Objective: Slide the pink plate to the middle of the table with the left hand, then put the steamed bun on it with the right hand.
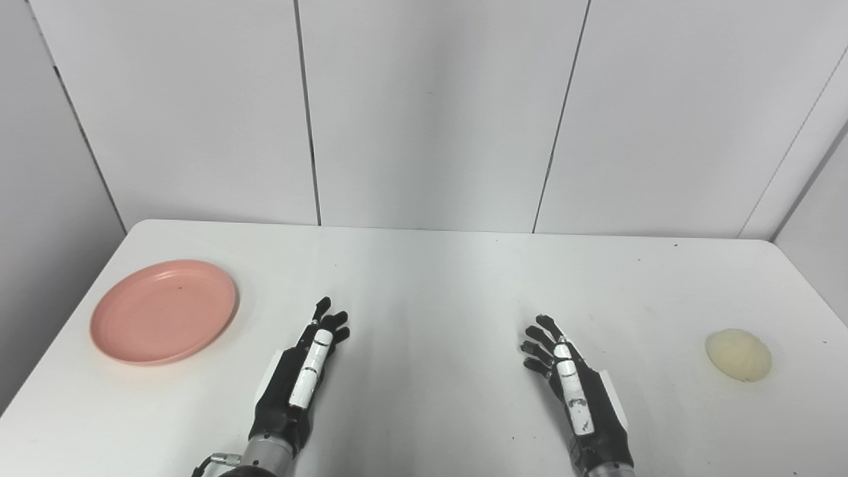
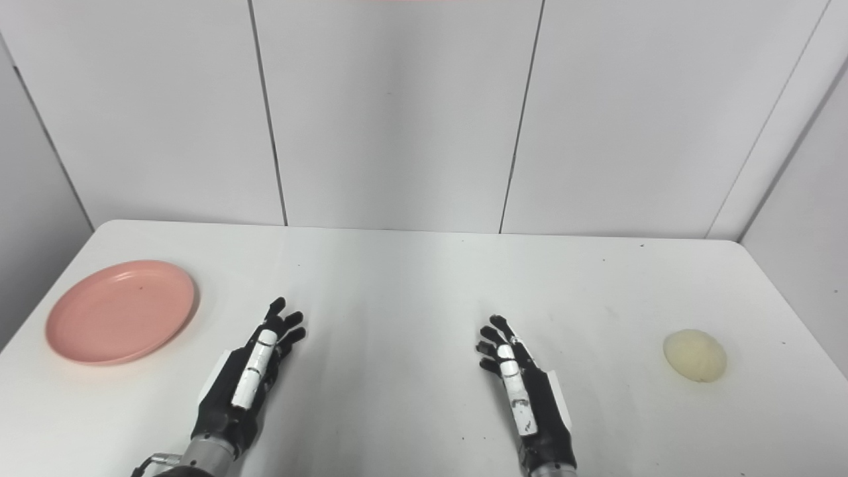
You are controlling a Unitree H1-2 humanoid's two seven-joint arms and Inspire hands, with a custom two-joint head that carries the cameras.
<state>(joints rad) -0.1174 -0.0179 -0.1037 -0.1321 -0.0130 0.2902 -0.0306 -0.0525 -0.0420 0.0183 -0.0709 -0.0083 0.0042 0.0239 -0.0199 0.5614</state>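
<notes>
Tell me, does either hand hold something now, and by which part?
Nothing is held. The left hand and the right hand are open, apart from the round pink plate and the pale steamed bun.

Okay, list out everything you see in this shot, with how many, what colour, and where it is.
pink plate: one, pink, empty, far left of the table, apart from both hands.
steamed bun: one, pale yellow-white, far right of the table, lying on the bare top.
table: one, white, fills the lower half of the view.
wall panels: several, light grey with dark seams, behind the table.
left hand: one, black with a white strip, left of centre near the front edge, open, holding nothing.
right hand: one, black with a white strip, right of centre, open, holding nothing.
</notes>
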